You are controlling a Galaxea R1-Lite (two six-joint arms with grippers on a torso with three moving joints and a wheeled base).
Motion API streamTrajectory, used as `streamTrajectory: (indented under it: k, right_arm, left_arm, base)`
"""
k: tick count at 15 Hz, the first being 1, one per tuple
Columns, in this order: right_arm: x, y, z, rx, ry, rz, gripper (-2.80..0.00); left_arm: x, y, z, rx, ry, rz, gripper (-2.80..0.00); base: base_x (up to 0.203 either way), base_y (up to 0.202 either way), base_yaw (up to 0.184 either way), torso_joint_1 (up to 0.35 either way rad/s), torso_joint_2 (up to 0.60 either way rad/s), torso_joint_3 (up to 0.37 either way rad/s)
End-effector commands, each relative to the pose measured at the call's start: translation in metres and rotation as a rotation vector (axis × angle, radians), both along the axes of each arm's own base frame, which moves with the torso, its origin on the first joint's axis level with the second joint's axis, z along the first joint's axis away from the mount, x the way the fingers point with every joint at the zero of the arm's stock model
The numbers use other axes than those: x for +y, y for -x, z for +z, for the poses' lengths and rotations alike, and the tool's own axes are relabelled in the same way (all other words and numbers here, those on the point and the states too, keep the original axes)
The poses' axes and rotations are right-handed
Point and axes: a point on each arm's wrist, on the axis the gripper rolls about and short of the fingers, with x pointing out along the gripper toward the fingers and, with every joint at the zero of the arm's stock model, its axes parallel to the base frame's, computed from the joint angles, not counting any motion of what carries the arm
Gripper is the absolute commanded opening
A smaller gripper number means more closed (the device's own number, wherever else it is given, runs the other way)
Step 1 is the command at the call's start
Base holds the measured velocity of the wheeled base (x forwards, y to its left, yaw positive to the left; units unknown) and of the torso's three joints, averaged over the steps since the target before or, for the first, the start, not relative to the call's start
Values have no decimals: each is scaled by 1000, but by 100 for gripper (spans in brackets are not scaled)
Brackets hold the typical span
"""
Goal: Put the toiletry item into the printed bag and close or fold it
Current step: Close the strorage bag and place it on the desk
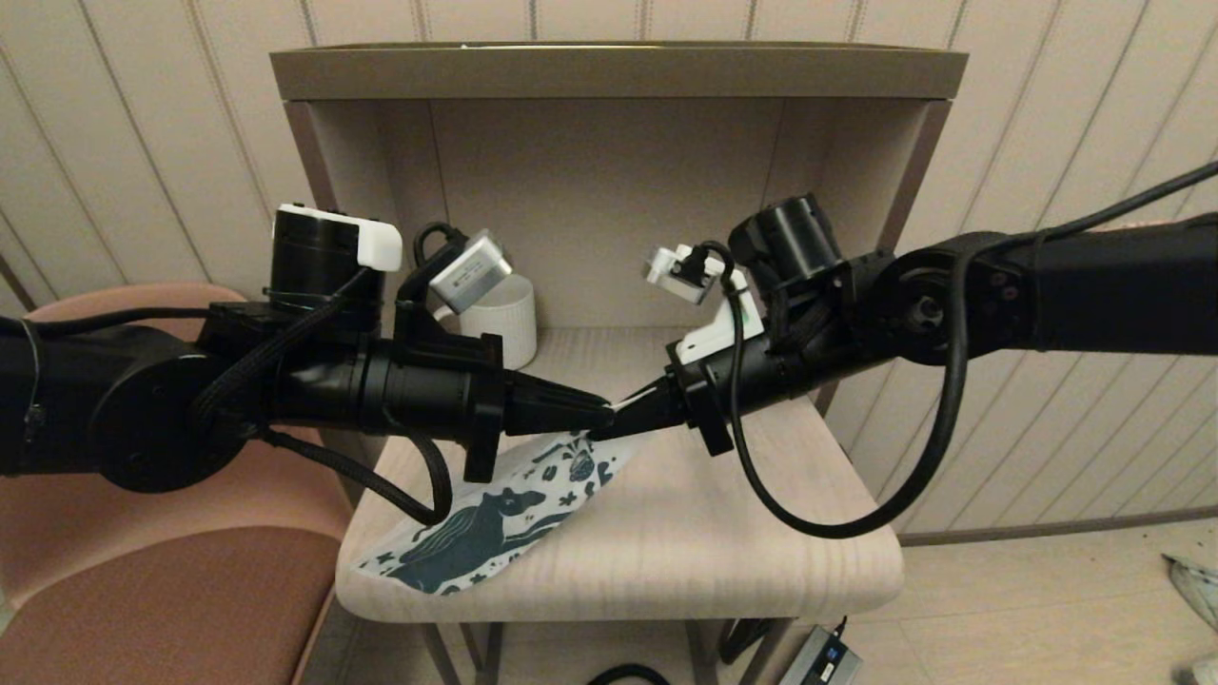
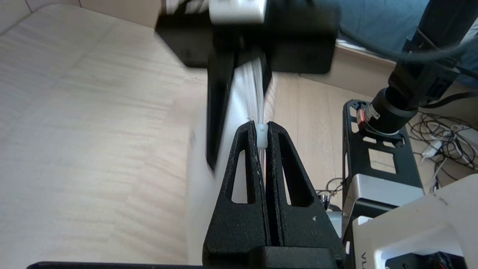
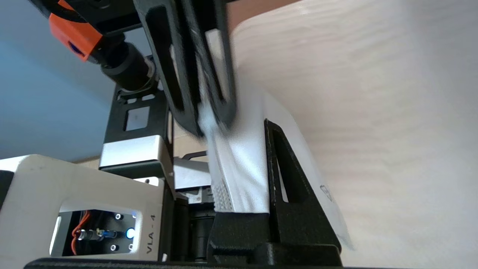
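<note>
The printed bag (image 1: 495, 523), white with a dark teal horse, lies slanted on the small wooden table (image 1: 723, 533), its far end lifted. Both grippers meet at that end. My left gripper (image 1: 601, 411) (image 2: 262, 129) is shut on the bag's edge, and a small white bit shows between its tips; I cannot tell whether that bit is the toiletry item. The right gripper (image 1: 609, 430) (image 3: 261, 125) faces it, shut on the same end, and the bag's white sheet (image 3: 239, 168) runs from its jaws to the left fingers (image 3: 186, 74). No toiletry item shows elsewhere.
A white ribbed mug (image 1: 504, 319) stands at the back left of the table, behind my left wrist. A beige box-like shelf (image 1: 609, 190) walls in the back and sides. A pink chair (image 1: 143, 590) is to the left. A power brick (image 1: 818, 656) lies on the floor.
</note>
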Motion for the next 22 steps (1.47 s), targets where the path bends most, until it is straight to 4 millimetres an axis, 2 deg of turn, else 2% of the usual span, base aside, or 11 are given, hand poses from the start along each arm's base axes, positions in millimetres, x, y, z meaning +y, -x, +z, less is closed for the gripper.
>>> streamTrajectory:
  k: [1, 5, 13, 22]
  right_arm:
    - [-11, 4, 8, -17, -14, -13, -280]
    - [-20, 4, 9, -22, -14, -29, -280]
    - [-74, 2, 24, -40, -51, -133, -280]
    - [-129, 9, 33, -62, -73, -251, -280]
  left_arm:
    - [0, 0, -1, 1, 0, -4, -280]
    - [0, 0, -1, -1, 0, -4, -280]
    - [-1, -3, -5, 6, -6, -2, -280]
    - [-2, -5, -9, 12, -13, 0, -280]
  base:
    - [0, 0, 0, 0, 0, 0]
    - [0, 0, 0, 0, 0, 0]
    - [0, 0, 0, 0, 0, 0]
    - [0, 0, 0, 0, 0, 0]
